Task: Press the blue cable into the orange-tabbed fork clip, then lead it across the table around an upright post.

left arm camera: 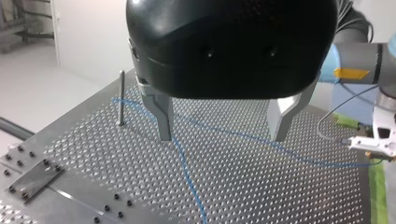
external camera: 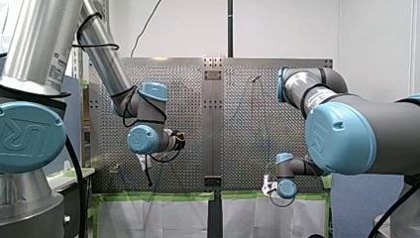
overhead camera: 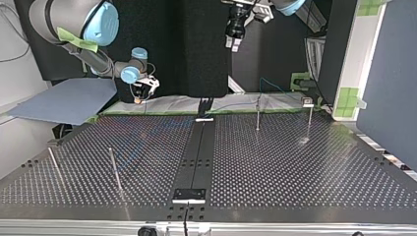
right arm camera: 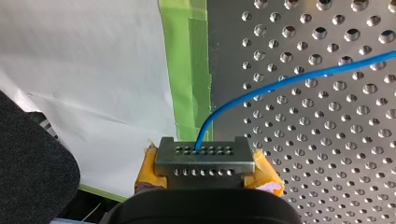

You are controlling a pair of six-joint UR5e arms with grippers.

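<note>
Now | right hand [right arm camera: 204, 158] is pinching cable [right arm camera: 261, 91], fully closed | left hand [left arm camera: 222, 135] is hovering wide open, empty | cable is seeming light, limp: grasp near table edge.

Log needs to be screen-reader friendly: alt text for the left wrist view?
My left gripper hangs open above the perforated table, the blue cable running beneath its metal fingers. An upright post stands nearby on the table.

End of blue cable [right arm camera: 280, 84] unseen inside right pincer [right arm camera: 204, 156]
</note>
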